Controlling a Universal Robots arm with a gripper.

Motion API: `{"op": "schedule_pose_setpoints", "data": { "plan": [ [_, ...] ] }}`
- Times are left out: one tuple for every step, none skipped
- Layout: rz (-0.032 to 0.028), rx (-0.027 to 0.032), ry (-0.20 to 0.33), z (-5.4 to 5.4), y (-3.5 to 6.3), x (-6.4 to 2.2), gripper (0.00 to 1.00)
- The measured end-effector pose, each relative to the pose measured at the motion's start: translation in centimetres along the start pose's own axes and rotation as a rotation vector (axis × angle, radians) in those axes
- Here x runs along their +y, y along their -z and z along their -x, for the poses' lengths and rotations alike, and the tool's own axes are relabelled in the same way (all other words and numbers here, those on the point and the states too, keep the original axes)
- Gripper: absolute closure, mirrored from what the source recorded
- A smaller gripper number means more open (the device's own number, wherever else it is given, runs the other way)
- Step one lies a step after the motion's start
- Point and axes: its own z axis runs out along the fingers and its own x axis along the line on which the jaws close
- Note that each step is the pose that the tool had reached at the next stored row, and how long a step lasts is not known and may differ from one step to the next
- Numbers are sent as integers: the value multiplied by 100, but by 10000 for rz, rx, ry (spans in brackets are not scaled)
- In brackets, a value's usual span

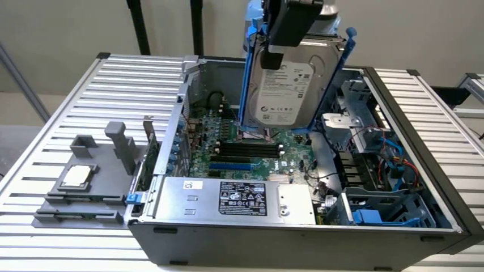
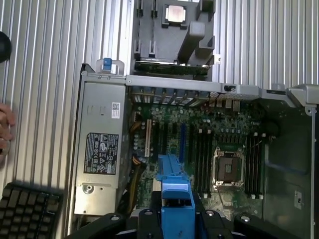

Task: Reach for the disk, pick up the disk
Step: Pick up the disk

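Gripper (image 1: pixel 291 25), clamped on the top edge of the disk (image 1: pixel 284 88) at upper centre of the exterior view, hanging it upright by its blue frame above the open case (image 1: pixel 302 235), clear of the motherboard (image 1: pixel 250 150)

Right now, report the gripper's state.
Gripper: shut on the disk, holding it upright above the open computer case.

Black gripper on a pale arm

The gripper (image 1: pixel 291 25) is a glossy black block; silver screws dot its black base (image 2: pixel 149 221) by the wrist camera.
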Motion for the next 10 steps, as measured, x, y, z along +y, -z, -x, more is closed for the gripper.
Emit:
{"op": "schedule_pose_setpoints", "data": {
  "plan": [
    [7,1,-1,-20,3,-29,67],
    [13,0,-3,-40,7,-57,67],
    [20,0,-2,-60,10,-85,67],
    [27,0,-3,-80,13,-114,67],
    [34,-1,-3,-103,16,-146,67],
    [39,-2,-4,-123,19,-174,67],
    [45,-2,-4,-144,23,-205,67],
    [51,-2,-4,-163,26,-232,67],
    [57,-2,-5,-186,30,-264,67],
    [62,-2,-6,-206,33,-295,67]
  ]
}}
